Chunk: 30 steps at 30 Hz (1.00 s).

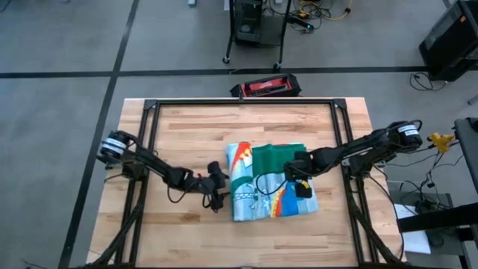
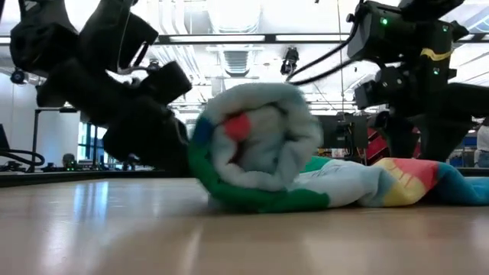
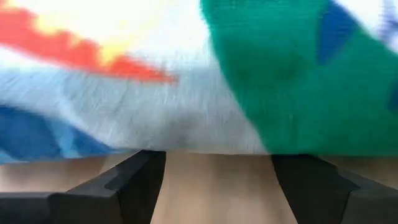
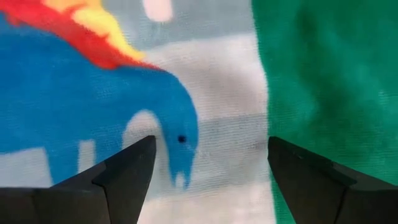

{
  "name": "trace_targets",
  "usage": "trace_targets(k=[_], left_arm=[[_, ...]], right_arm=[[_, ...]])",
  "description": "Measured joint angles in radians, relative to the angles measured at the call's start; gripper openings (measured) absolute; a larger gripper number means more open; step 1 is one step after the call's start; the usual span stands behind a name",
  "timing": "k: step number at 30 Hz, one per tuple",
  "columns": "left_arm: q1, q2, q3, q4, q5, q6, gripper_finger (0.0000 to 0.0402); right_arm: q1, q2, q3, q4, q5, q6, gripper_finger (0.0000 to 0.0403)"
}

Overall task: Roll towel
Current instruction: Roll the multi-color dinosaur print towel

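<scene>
1. The table [image 1: 187, 127] takes up most of the scene from above, and the towel [image 1: 269, 183] lies just right of its centre, toward the 5 o'clock side. It is a neat, partly rolled rectangle showing striped dinosaur print, with a green flap turned over on top.

2. From table height the towel's left end is already wound into a thick coil with a green outer layer, while the rest trails flat toward 3 o'clock (so I'd judge the rolling is in hand, perhaps halfway, not finished).

3. The left gripper [image 1: 216, 187] sits low on the table at the towel's 9 o'clock edge, just beside the coil. Its fingers are spread wide and hold nothing; bare wood shows between them.

4. The right gripper [image 1: 299, 183] hovers over the towel's 3 o'clock part, also wide and empty, with a blue dinosaur and the green border beneath it.

5. The next move, as I read it, calls for both grippers to catch the coil and turn it on toward 3 o'clock, keeping it tight (loose cloth could slump open).
</scene>
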Motion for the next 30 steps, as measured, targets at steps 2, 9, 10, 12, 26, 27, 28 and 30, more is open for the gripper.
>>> trace_targets(k=[2, 9, 10, 12, 26, 27, 28, 30], left_arm=[[0.010, -0.006, 0.005, 0.001, -0.004, 0.014, 0.0276], [0.038, 0.004, 0.051, -0.001, -0.002, 0.082, 0.0276], [0.042, 0.007, 0.059, -0.001, -0.001, 0.095, 0.0276], [0.045, 0.008, 0.074, 0.000, -0.001, 0.120, 0.0276], [0.083, 0.016, 0.155, 0.000, -0.001, 0.213, 0.0276], [0.087, 0.016, 0.159, 0.000, 0.000, 0.216, 0.0276], [0.090, 0.016, 0.161, 0.000, 0.000, 0.223, 0.0276], [0.097, 0.016, 0.169, 0.003, 0.000, 0.233, 0.0276]], right_arm=[[0.000, -0.007, 0.020, -0.015, 0.001, 0.000, 0.0298], [0.000, -0.023, 0.099, 0.057, 0.009, -0.050, 0.0296], [0.000, -0.023, 0.104, 0.092, 0.009, -0.055, 0.0294], [0.000, -0.021, 0.108, 0.191, 0.009, -0.071, 0.0289], [0.000, 0.040, 0.107, 0.573, 0.001, -0.206, 0.0253], [0.000, 0.052, 0.110, 0.583, 0.001, -0.212, 0.0252], [0.000, 0.066, 0.114, 0.587, 0.001, -0.215, 0.0250], [0.001, 0.093, 0.132, 0.591, 0.001, -0.226, 0.0248]])
